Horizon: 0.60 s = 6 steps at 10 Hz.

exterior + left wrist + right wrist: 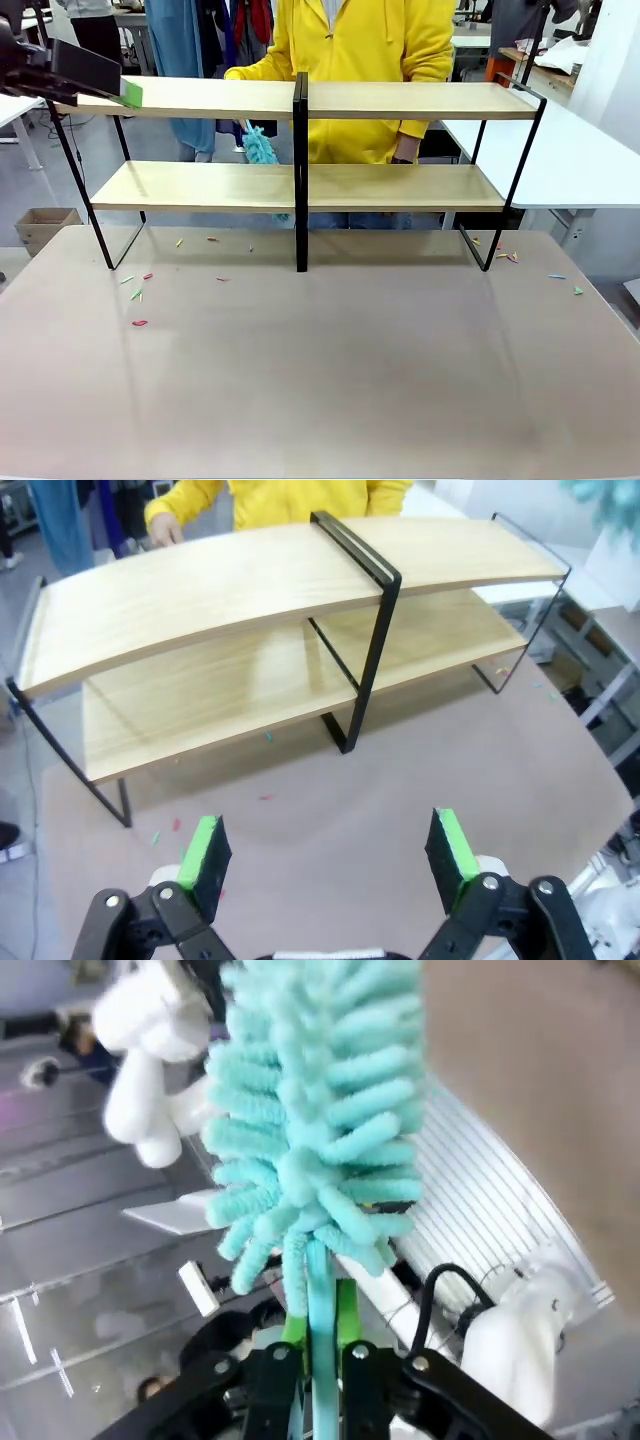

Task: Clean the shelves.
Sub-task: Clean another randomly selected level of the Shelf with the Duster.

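Right gripper (318, 1355) pinches the fluffy duster (320, 1130) by its handle; left gripper (330, 852) gapes empty. Shelves (300, 185) look rigid, probably light.

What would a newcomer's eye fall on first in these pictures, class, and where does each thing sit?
The shelves stand wide across the far half of the table, with a person in a yellow hoodie right behind them. In the right wrist view, a fluffy turquoise duster is clamped in the right end effector. Small coloured scraps litter the table near the rack's feet.
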Motion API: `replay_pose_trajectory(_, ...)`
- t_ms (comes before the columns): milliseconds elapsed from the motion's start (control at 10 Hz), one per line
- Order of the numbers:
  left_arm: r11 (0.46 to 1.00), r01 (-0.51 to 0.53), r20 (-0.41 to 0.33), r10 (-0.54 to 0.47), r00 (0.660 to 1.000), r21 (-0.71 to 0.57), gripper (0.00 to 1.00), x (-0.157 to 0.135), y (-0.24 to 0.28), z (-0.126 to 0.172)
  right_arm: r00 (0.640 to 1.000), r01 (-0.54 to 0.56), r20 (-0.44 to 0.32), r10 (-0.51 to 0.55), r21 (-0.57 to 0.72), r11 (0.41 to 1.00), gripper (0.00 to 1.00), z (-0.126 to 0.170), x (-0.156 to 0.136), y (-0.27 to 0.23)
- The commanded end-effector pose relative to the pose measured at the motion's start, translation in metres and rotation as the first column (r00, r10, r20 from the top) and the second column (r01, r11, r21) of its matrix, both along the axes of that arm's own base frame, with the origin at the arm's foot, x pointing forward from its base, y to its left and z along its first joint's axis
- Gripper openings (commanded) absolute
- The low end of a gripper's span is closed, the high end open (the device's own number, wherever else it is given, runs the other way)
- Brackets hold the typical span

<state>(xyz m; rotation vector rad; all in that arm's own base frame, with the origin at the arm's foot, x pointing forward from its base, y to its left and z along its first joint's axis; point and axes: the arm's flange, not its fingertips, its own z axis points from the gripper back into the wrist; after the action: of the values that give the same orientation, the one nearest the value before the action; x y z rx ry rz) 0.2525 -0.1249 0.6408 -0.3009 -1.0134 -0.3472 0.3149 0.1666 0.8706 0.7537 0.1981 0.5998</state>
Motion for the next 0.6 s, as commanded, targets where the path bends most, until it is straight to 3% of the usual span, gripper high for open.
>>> replay_pose_trajectory(0, 1.0, -0.004, 0.001, 0.004, 1.0, -0.001, 1.0, 0.001, 0.001, 0.0, 0.999, -0.045, -0.008, 0.045, 0.009, 0.999, 0.0, -0.242, -0.143, -0.044)
replay_pose_trajectory(100, 1.0, -0.004, 0.001, 0.004, 1.0, -0.001, 1.0, 0.001, 0.001, 0.0, 0.99, 0.023, 0.136, -0.021, -0.015, 1.0, 0.0, -0.235, -0.139, -0.047)
replay_pose_trajectory(200, 1.0, -0.004, 0.001, 0.004, 1.0, -0.001, 1.0, 0.001, 0.001, 0.0, 0.948, 0.034, 0.318, -0.026, -0.02, 0.999, 0.0, -0.229, -0.132, -0.05)
replay_pose_trajectory(300, 1.0, -0.004, 0.001, 0.004, 1.0, -0.001, 1.0, 0.001, 0.001, 0.0, 0.892, 0.045, 0.451, -0.025, -0.033, 0.998, 0.0, -0.227, -0.12, -0.056)
replay_pose_trajectory(400, 1.0, -0.004, 0.001, 0.004, 1.0, -0.001, 1.0, 0.001, 0.001, 0.0, 0.781, 0.122, 0.62, -0.074, -0.036, 0.992, 0.0, -0.227, -0.103, -0.064)
replay_pose_trajectory(500, 1.0, -0.004, 0.001, 0.004, 1.0, -0.001, 1.0, 0.001, 0.001, 0.0, 0.677, 0.194, 0.728, -0.111, -0.032, 0.98, 0.0, -0.229, -0.088, -0.068)
